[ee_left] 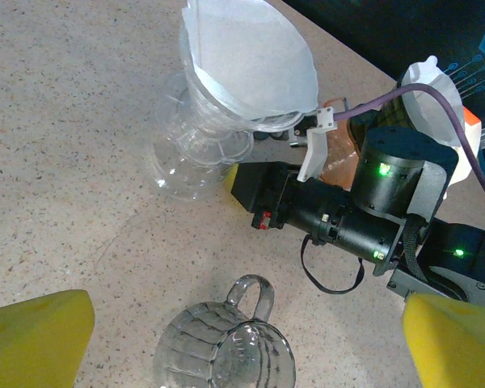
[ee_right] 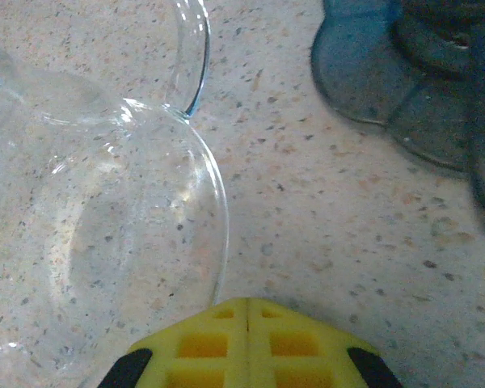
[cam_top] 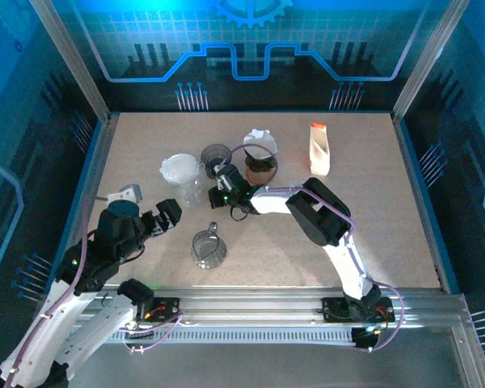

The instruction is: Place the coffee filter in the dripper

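Observation:
A white coffee filter (ee_left: 250, 56) sits inside the clear dripper (ee_left: 196, 153), which stands upright at mid-table (cam_top: 181, 171). My right gripper (cam_top: 224, 179) lies low beside that dripper's right side. Its yellow fingertips (ee_right: 249, 314) are shut together with nothing between them, right at the rim of the dripper's clear base (ee_right: 129, 242). My left gripper (cam_top: 167, 217) hovers near the table's left front, open, with its yellow fingers (ee_left: 32, 335) spread wide above and to the left of a glass mug (ee_left: 226, 347).
A grey dripper (cam_top: 217, 155) stands just behind the right gripper, its base (ee_right: 396, 73) close to the fingertips. A brown dripper with another white filter (cam_top: 260, 155) and a white-orange carton (cam_top: 319, 148) stand further right. The glass mug (cam_top: 208, 247) stands near the front.

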`<state>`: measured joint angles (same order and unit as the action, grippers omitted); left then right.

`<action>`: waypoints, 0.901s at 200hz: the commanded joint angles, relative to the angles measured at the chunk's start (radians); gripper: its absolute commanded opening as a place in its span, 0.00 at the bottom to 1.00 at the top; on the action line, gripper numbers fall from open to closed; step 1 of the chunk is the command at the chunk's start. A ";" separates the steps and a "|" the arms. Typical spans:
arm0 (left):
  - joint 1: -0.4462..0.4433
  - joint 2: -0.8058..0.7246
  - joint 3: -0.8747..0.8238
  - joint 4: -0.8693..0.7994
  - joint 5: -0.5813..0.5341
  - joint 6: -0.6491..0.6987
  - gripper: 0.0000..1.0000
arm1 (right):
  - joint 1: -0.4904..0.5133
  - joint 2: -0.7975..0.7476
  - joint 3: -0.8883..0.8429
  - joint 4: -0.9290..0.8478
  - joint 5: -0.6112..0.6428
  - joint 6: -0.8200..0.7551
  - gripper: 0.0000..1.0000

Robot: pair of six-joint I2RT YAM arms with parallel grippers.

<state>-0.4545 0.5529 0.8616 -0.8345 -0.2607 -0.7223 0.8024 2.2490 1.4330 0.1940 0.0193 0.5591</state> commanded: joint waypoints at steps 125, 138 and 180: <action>-0.001 0.037 -0.138 0.050 0.192 -0.027 0.68 | 0.016 -0.277 -0.296 0.070 0.044 0.034 0.35; -0.002 0.063 -0.167 0.066 0.239 -0.035 0.65 | 0.013 -0.340 -0.367 0.104 0.064 0.042 0.39; -0.047 0.125 -0.291 0.193 0.350 -0.102 0.78 | -0.014 -0.536 -0.524 0.082 0.099 0.039 0.53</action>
<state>-0.4656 0.6552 0.6323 -0.7368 -0.0151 -0.7773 0.8070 1.8122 0.9741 0.2554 0.0757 0.5961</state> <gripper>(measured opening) 0.737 0.501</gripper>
